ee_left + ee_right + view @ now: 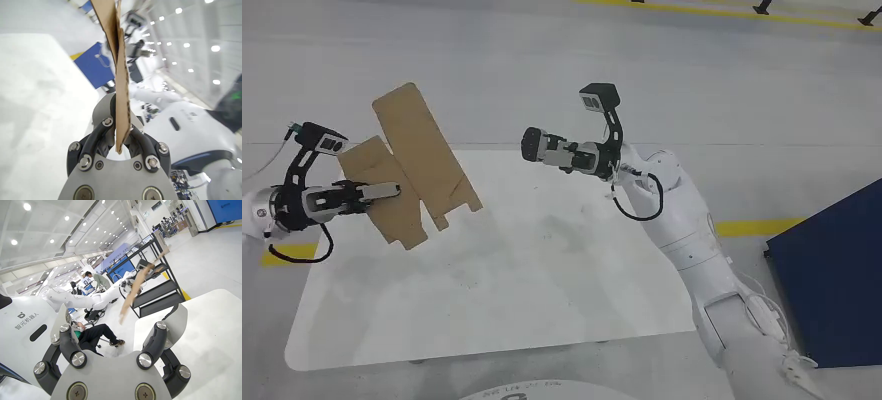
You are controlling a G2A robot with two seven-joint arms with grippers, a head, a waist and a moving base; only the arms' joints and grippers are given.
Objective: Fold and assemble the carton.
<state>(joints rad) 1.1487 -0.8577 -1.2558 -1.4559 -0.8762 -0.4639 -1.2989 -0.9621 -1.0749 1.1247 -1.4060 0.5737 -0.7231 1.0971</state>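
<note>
My left gripper (392, 190) is clamped tight on one edge of the flat brown corrugated-cardboard carton blank (417, 150), at the upper left of the top view. The white rounded table (542, 310) lies below. I hold the blank tilted above its left edge, probably so the panels hang free for folding. My right gripper (532, 145), upper centre, gapes wide and empty, facing the blank, likely ready to push a panel.
</note>
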